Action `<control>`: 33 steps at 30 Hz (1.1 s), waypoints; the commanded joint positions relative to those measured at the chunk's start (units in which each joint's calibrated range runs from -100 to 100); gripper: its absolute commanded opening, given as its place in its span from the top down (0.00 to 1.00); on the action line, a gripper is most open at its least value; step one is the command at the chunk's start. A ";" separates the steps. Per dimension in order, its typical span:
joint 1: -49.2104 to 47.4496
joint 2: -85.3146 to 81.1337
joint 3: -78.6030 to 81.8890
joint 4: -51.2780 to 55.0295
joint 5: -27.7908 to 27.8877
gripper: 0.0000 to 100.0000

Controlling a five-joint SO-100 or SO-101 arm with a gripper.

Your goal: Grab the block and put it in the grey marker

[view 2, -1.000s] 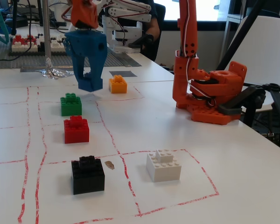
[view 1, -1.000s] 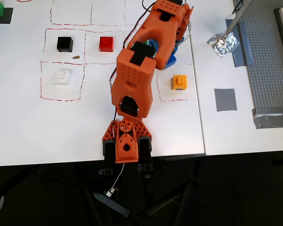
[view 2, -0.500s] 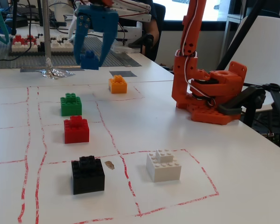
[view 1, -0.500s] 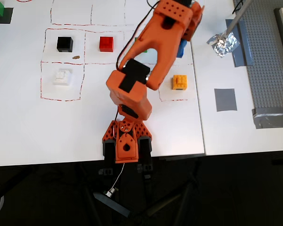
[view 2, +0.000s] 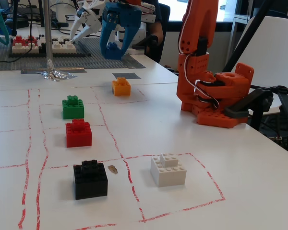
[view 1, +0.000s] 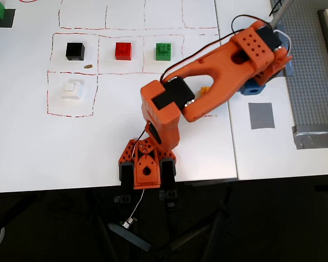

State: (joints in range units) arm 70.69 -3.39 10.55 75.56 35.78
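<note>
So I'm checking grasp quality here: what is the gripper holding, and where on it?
The gripper holds the blue block by its opposite side faces, lifted above the table near the grey marker.

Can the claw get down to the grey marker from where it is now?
Probably yes. The claw holds the blue block above the table, and the grey marker lies bare close by; the orange block sits off to one side, not in the path.
</note>
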 commanded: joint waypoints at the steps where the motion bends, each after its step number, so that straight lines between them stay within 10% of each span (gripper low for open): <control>1: 4.52 -0.70 -6.20 -3.56 2.64 1.00; 33: 18.37 17.66 -15.81 -10.75 10.60 1.00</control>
State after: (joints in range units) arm 87.84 16.80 0.54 65.51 45.64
